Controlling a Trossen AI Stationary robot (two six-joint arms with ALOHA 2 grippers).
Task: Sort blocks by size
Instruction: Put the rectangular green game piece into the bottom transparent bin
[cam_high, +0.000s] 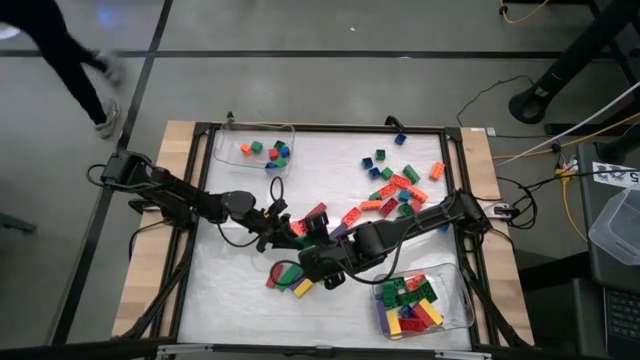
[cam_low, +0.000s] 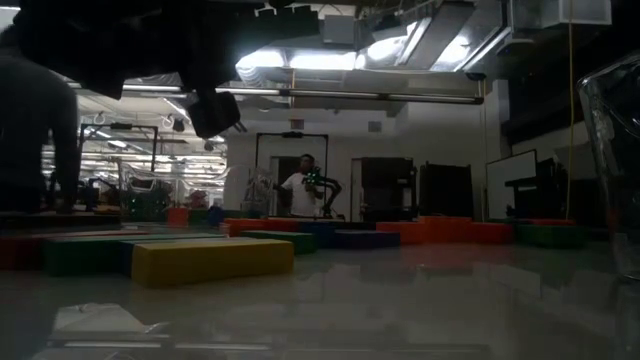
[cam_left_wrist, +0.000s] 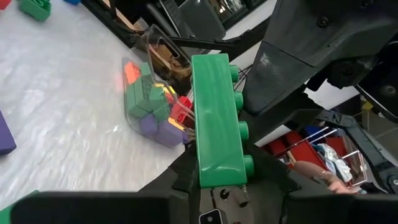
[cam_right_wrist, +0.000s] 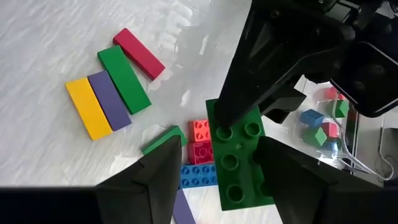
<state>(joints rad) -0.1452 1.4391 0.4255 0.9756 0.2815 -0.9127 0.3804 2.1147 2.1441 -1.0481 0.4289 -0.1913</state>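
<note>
High view: both grippers meet at table centre, left gripper (cam_high: 283, 222) and right gripper (cam_high: 318, 252) close together, the brick between them hidden by the arms. Left wrist view: left fingers pinch a long green brick (cam_left_wrist: 217, 121), long axis pointing away from the palm. Right wrist view: right fingers (cam_right_wrist: 161, 171) spread either side of it; contact unclear.

Long green brick (cam_left_wrist: 217, 121) with studs. Yellow (cam_right_wrist: 87, 108), purple (cam_right_wrist: 109, 99), green (cam_right_wrist: 124, 79), red (cam_right_wrist: 138, 53) long bricks side by side. White worktop (cam_high: 330, 180). Dark left gripper (cam_left_wrist: 224, 186), dark right gripper (cam_right_wrist: 214, 171). Clear tray (cam_high: 455, 305).
</note>
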